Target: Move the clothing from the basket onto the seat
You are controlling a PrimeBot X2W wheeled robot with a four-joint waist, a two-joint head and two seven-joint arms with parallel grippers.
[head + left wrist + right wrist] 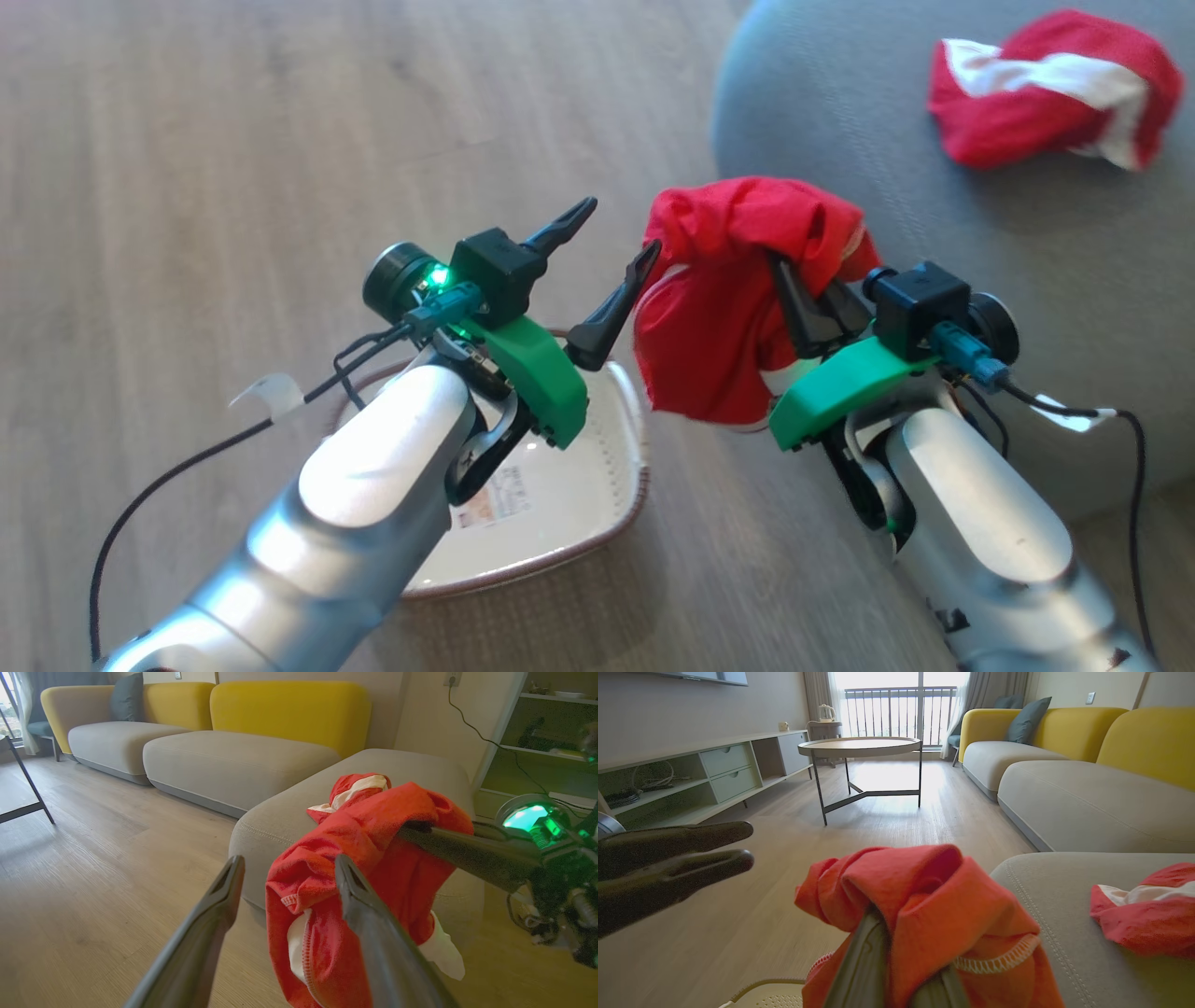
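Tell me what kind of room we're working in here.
Probably a home living room: a yellow-backed sofa, a round coffee table and a low wall cabinet stand on wood-look flooring by a balcony window.

Two pale silver forearms are shown rising from the bottom of the head view, angled toward each other. The left forearm [373, 467] is tilted up and to the right, and a green bracket [537, 369] and a small lit green lamp [437, 276] are seen at its wrist. The left gripper [621, 227] is shown with its two long dark fingers [224, 896] spread wide apart and nothing gripped between them. The right forearm [980, 504] is tilted up and to the left. The right gripper [803, 280] is clamped on a red garment [719, 317], which is draped over its fingers [864, 956] and hangs below them in the air.
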